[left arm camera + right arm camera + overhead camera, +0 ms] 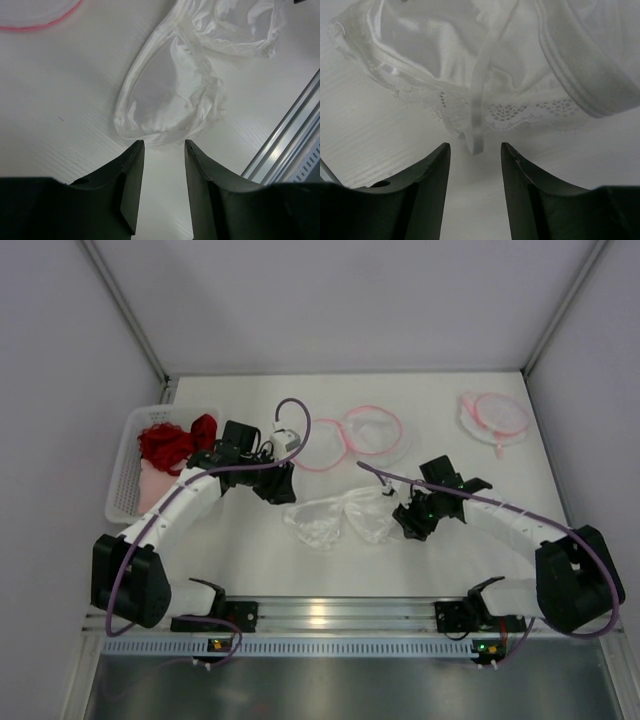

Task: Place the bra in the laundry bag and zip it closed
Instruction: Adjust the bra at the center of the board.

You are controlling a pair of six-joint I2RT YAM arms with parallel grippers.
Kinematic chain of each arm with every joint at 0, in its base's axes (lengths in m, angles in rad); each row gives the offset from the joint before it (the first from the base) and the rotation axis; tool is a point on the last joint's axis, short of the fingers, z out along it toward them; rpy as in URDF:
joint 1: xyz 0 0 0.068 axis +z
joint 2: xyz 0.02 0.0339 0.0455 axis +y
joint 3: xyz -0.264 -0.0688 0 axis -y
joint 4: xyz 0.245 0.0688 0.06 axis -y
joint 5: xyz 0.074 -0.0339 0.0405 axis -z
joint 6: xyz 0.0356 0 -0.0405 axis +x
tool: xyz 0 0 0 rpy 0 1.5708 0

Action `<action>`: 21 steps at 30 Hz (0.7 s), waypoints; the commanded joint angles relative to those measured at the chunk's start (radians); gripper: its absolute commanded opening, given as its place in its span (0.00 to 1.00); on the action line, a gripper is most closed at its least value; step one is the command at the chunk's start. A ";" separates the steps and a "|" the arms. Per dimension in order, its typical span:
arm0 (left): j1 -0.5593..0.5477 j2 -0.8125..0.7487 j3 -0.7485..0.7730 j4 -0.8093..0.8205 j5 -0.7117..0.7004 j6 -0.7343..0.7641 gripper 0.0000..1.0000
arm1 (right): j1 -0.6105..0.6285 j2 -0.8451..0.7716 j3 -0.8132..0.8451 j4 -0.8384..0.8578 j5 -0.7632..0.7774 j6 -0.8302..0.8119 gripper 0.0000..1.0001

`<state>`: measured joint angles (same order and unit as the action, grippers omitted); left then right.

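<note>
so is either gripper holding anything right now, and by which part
Nothing is held. The left gripper is open just short of the bra; the right gripper is open with a strap end at its tips, unclamped.

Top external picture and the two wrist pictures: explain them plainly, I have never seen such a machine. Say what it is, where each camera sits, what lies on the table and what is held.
These are two robot arms bolted at the near edge of the white table: the left arm and the right arm. The top picture looks down from above and behind them. Each wrist picture comes from a camera on that arm, so the dark shapes at its bottom are the left fingers and the right fingers. Between the arms lies a white satin bra with lace trim. Behind it lies a round white mesh laundry bag with pink rims, and a second pink-rimmed mesh bag far right. A white plastic basket on the left holds red cloth. Both pairs of fingers are open and hold nothing.
</note>
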<state>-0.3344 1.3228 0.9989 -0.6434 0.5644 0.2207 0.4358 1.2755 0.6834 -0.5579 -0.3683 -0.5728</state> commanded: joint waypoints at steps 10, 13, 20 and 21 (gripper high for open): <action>0.005 -0.034 -0.014 0.019 0.009 0.042 0.43 | 0.004 -0.007 0.123 -0.059 -0.126 0.053 0.00; 0.006 -0.027 -0.017 0.021 0.017 0.042 0.43 | 0.009 -0.073 0.172 -0.108 -0.126 0.079 0.00; 0.006 0.006 -0.011 0.019 0.015 0.048 0.43 | 0.037 0.016 0.306 -0.163 -0.175 0.151 0.00; 0.006 0.007 -0.009 0.021 0.012 0.051 0.43 | 0.040 0.036 0.342 -0.166 -0.187 0.174 0.00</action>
<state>-0.3344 1.3216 0.9897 -0.6430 0.5610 0.2424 0.4519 1.2568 0.9421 -0.6868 -0.4984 -0.4583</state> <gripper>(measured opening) 0.432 0.011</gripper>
